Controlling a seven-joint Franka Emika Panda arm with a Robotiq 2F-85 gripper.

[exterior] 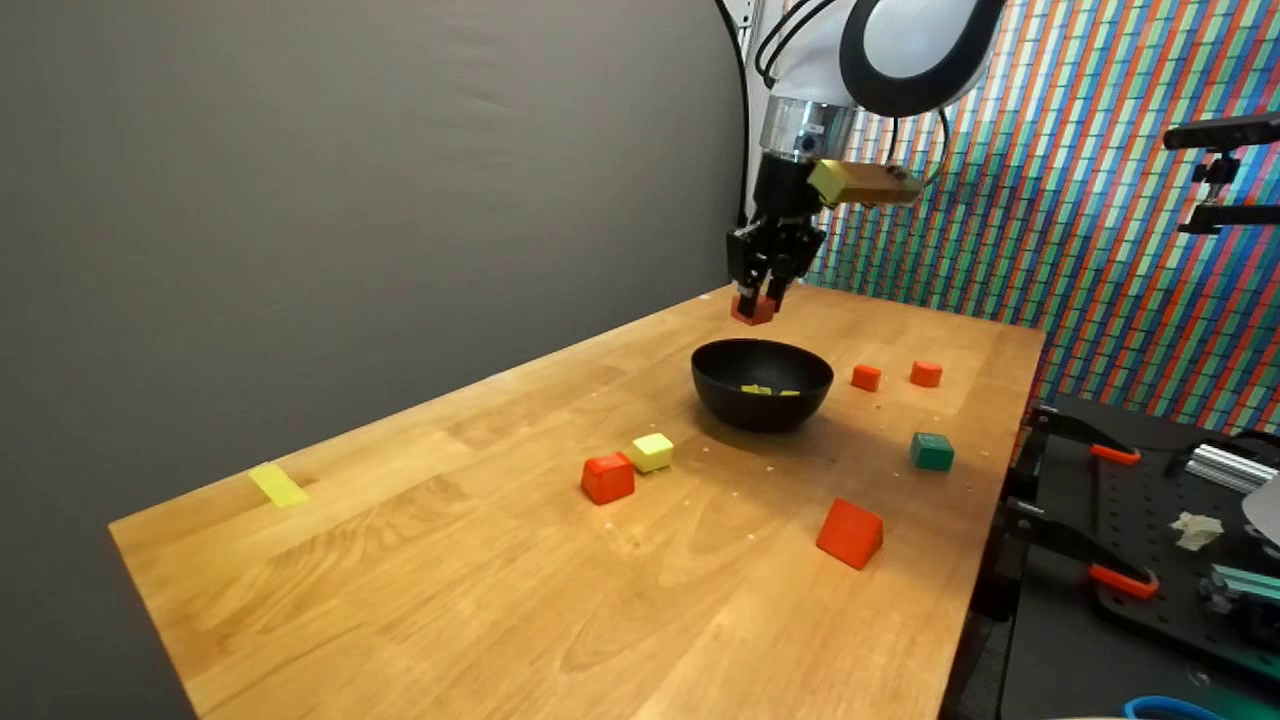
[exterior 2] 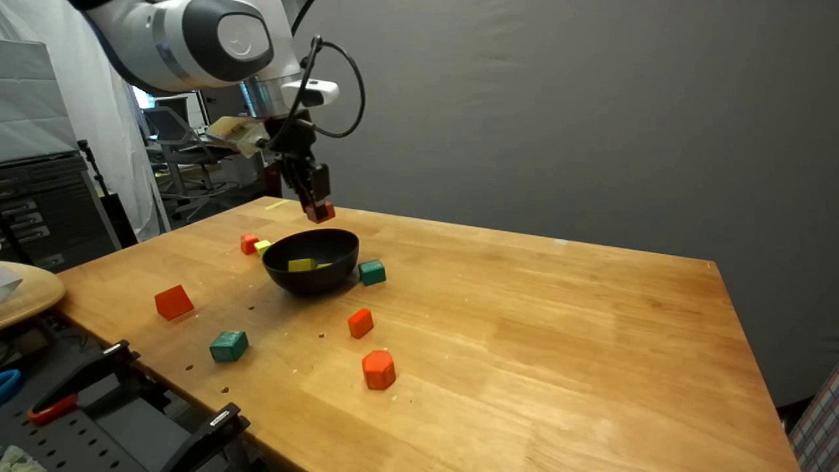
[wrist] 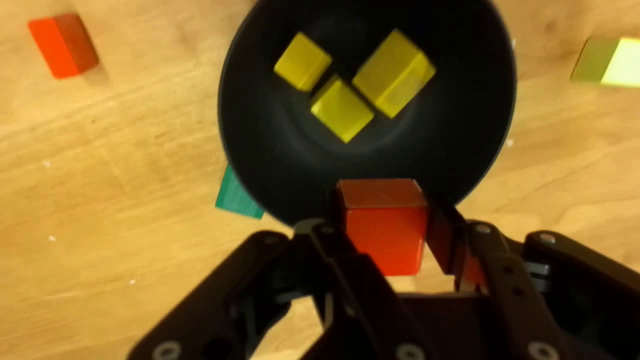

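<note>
My gripper (wrist: 386,225) is shut on a red block (wrist: 387,242), with one finger on each side of it. Both exterior views show the gripper (exterior: 763,298) pointing down, the red block (exterior 2: 326,212) lifted off the table and higher than the black bowl (exterior: 735,398). From the wrist, the block overlaps the edge of the bowl (wrist: 280,155) nearest the gripper. Three yellow pieces lie in the bowl: a small yellow block (wrist: 302,62), another yellow block (wrist: 342,112) and a larger yellow block (wrist: 392,75). Partly hidden under the bowl's rim is a green block (wrist: 240,195).
Around the bowl on the table lie a red block (exterior: 608,478) beside a yellow block (exterior: 652,453), a red wedge (exterior: 850,535), a green block (exterior: 932,452) and two orange-red pieces, one small (exterior 2: 360,323), one six-sided (exterior 2: 379,370). Clamps (exterior 2: 206,436) grip the table edge.
</note>
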